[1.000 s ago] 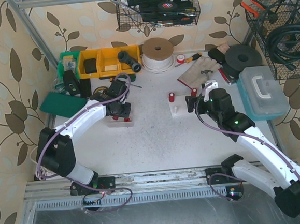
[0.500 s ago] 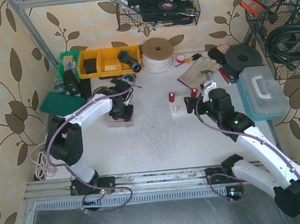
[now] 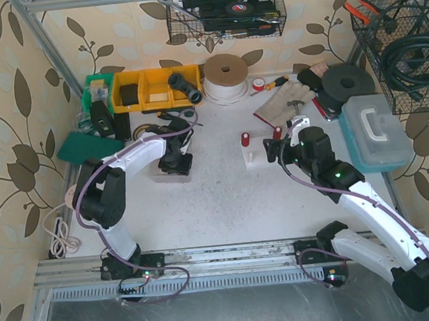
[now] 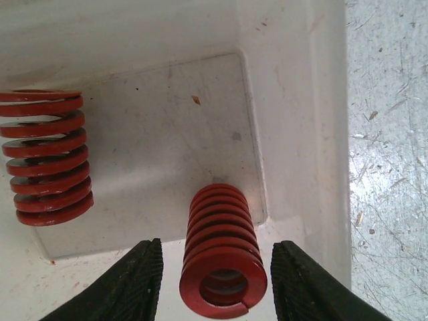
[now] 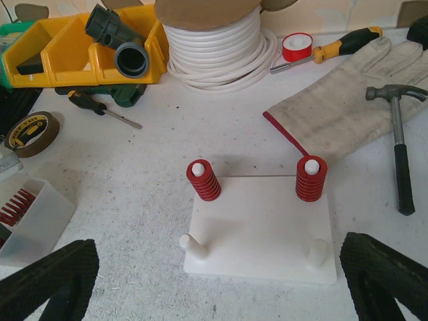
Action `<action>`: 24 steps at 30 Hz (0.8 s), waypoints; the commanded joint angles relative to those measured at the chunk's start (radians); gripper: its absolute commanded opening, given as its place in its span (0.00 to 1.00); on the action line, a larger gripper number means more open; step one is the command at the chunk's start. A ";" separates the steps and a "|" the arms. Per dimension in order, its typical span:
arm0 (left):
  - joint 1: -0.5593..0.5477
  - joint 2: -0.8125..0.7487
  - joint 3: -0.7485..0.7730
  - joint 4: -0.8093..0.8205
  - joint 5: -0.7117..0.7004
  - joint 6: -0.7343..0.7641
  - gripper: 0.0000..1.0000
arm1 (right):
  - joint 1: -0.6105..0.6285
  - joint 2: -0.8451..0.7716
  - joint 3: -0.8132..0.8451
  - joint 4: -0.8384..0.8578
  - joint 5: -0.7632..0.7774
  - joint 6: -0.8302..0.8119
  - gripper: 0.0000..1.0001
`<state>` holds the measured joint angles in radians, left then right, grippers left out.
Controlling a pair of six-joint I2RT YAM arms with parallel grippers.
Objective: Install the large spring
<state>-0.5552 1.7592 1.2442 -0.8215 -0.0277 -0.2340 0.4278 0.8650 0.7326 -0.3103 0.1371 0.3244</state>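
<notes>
**A:** Where do we find the spring we have to install?

**B:** In the small bin on the left of the desk, well apart from the peg plate. We see two red springs lying on its floor. The near spring is tucked into a corner with its open end towards us, and the second spring lies apart from it by the opposite wall.

**A:** Which of them is the large one?

**B:** We cannot tell for sure. They lie at different angles and depths.

**A:** And our left tool?

**B:** It is released and grasps nothing. We have it straddling the near spring, one finger on each side, with a sliver of gap on the left and almost none on the right. We judge that it sits there so that closing will pinch the coils across their width.

**A:** Why is the right tool over the plate?

**B:** It hangs spread wide and empty. We read it as waiting, perhaps to steady the plate. The two back pegs already carry a spring each, and the two front pegs are bare, so one of those is where we expect our spring to go.

**A:** Any risk?

**B:** The corner walls crowd the right finger, so the spring may roll as we close.
</notes>
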 commanded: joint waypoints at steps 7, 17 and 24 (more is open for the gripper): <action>0.002 0.004 0.039 -0.031 -0.049 0.020 0.36 | 0.002 -0.024 -0.007 0.016 0.015 -0.001 0.97; 0.002 -0.012 0.106 -0.025 -0.089 0.030 0.17 | 0.003 -0.027 -0.009 0.016 0.023 -0.002 0.97; 0.001 -0.034 0.165 -0.069 -0.096 0.036 0.09 | 0.003 -0.023 -0.012 0.029 -0.003 -0.014 0.97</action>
<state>-0.5556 1.7741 1.3552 -0.8413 -0.1047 -0.2119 0.4282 0.8501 0.7326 -0.3103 0.1421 0.3233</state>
